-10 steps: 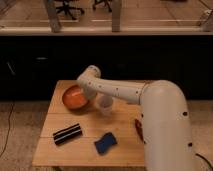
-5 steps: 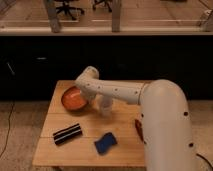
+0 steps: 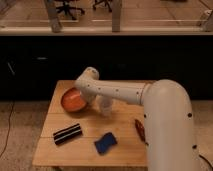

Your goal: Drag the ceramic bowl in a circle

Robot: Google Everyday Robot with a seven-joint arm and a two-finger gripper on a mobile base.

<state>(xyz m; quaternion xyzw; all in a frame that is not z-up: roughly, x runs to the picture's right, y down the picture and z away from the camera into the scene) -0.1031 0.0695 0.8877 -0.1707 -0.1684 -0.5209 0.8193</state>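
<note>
At the right rim of the bowl (image 3: 72, 100), toward the back left of the table (image 3: 50, 152), the gripper (image 3: 90, 101) hangs down from the white arm (image 3: 125, 92); whether it is clenched or released cannot be told. Just right of it stands a whitish cup (image 3: 105, 106). Below it, nearer the viewer, lie a black bar (image 3: 67, 133) and a blue sponge (image 3: 105, 143).
</note>
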